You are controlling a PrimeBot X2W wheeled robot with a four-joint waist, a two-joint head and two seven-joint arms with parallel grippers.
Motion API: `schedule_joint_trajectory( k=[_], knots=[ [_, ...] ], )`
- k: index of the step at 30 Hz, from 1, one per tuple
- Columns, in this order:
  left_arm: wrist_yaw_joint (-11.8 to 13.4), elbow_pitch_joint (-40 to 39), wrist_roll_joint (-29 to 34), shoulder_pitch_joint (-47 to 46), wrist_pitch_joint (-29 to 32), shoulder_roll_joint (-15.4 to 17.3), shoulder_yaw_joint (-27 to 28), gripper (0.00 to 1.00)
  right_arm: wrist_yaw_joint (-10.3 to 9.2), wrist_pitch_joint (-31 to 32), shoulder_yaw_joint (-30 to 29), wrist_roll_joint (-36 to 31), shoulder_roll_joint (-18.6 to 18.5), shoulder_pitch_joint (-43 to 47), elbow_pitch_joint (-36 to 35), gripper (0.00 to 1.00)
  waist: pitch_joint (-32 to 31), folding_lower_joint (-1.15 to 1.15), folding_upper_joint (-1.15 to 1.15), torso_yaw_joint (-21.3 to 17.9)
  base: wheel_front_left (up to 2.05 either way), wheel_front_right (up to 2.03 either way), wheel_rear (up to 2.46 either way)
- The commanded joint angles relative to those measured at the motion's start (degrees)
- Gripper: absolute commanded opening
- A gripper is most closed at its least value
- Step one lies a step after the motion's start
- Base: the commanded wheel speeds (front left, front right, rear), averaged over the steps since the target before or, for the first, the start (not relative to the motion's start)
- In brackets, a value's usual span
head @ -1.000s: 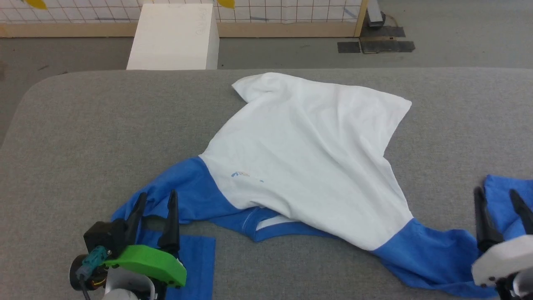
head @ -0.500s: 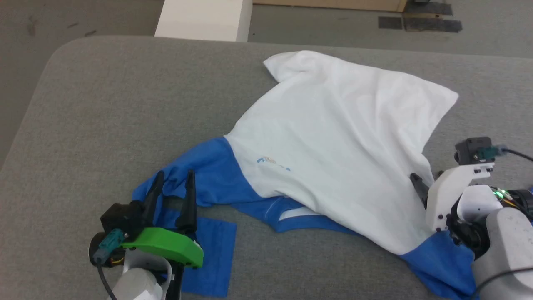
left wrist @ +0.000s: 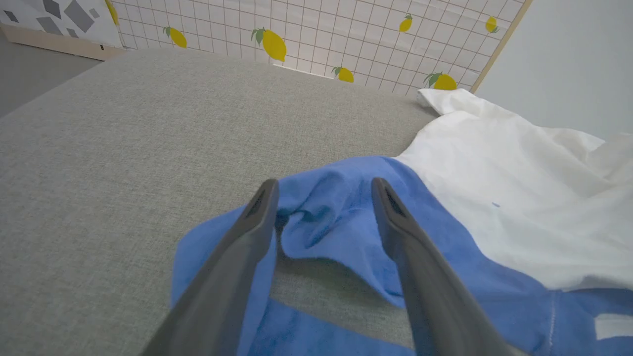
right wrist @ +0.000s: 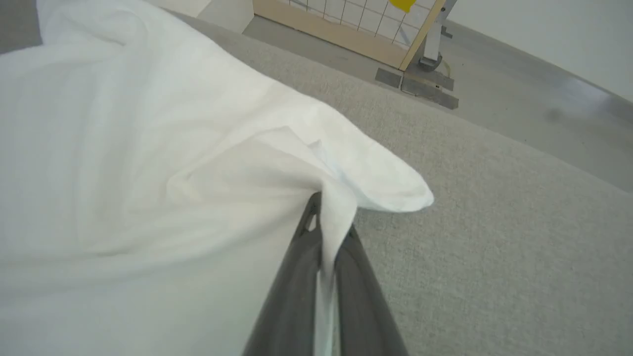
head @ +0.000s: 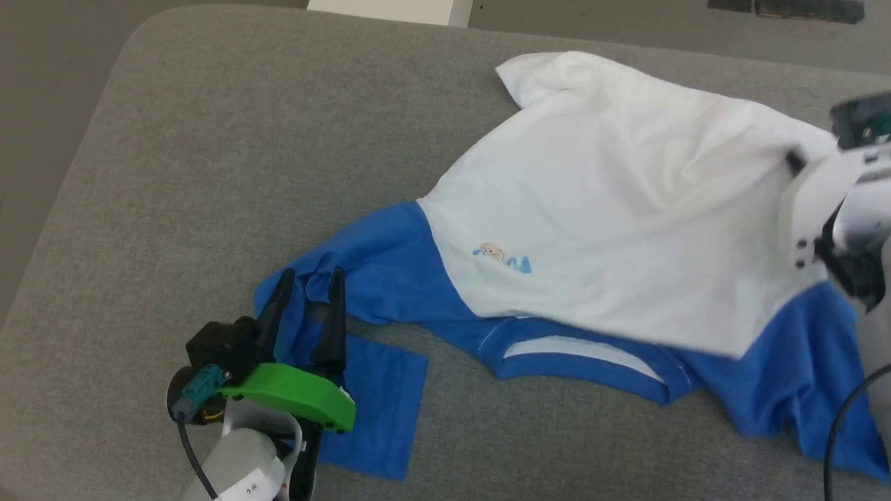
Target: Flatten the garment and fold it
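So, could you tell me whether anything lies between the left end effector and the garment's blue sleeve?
Nothing visible does. The left end effector is open, its fingers either side of a raised fold in the blue sleeve of the garment.

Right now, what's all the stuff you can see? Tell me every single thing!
garment: one, white body with bright blue sleeves, lying rumpled on the table
printed mark: one, tiny, blue and tan, on the white near the blue seam
table: one, grey fabric top, under the garment
box: one, white, beyond the table's far edge
wall panel: one, white grid with yellow lemons, behind the table
floor patches: a few, dark, on the floor far right
left gripper: one, dark fingers, open, either side of a blue sleeve fold
right gripper: one, dark fingers, shut on the garment's white corner
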Motion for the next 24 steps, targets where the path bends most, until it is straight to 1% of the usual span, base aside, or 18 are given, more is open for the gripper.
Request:
schedule_joint_trajectory(
  k=[1,3,8,9,10,11,15,18,20,24],
  knots=[
    [-0.4,0.2,0.8,-1.1,-0.4,-0.5,0.1,1.00,-0.09,-2.0,-0.5,-1.4,0.1,-2.7,0.7,0.00,1.0,0.00,0.00,0.7,0.00,0.00,0.00],
    [-0.6,0.3,0.9,-1.5,-0.5,-0.6,0.0,1.00,-0.09,-4.8,-0.7,-3.5,0.5,-5.6,2.1,0.00,1.6,0.00,0.00,0.9,0.00,0.00,0.00],
    [-1.1,0.8,1.3,-2.4,-0.5,-1.1,-0.3,1.00,-0.09,-8.5,0.4,-6.4,1.0,-10.1,6.8,0.00,2.4,0.00,0.00,1.3,0.00,0.00,0.00],
    [-1.2,1.0,1.3,-2.6,-0.5,-1.1,-0.4,1.00,-0.09,-9.7,0.2,-6.7,1.2,-10.6,7.5,0.21,2.4,0.00,0.00,1.2,0.00,0.00,0.00],
    [-1.2,1.1,1.4,-2.6,-0.6,-1.2,-0.4,1.00,-0.09,-10.6,0.1,-6.6,1.5,-10.9,8.1,0.72,2.3,0.00,0.00,1.1,0.00,0.00,0.00],
    [-1.3,1.3,1.4,-2.6,-0.6,-1.2,-0.5,1.00,-0.09,-11.7,0.0,-6.5,1.7,-11.0,8.8,1.00,2.0,0.00,0.00,0.9,0.00,0.00,0.00],
    [-2.0,2.4,1.5,-1.9,-0.5,-0.8,-1.2,1.00,-0.09,-16.1,-0.6,-5.3,2.4,-9.0,9.4,1.00,-0.4,0.00,0.00,0.0,0.00,0.00,0.00],
    [-2.5,2.5,1.7,-0.6,0.8,-0.2,-2.3,1.00,-0.09,-18.7,-1.8,-3.2,3.5,-5.3,7.6,1.00,-3.0,0.00,0.00,-1.0,0.00,0.00,0.00],
    [-2.4,2.2,1.8,0.7,2.2,0.5,-3.0,1.00,-0.09,-20.3,-2.2,-1.9,4.2,-1.8,4.7,1.00,-4.8,0.00,0.00,-1.9,0.00,0.00,0.00],
    [-2.0,1.2,0.9,3.8,6.7,1.8,-3.9,1.00,-0.09,-22.2,-4.0,1.2,6.4,7.7,-4.8,1.00,-8.0,0.00,0.00,-3.8,0.00,0.00,0.00]
  ],
)
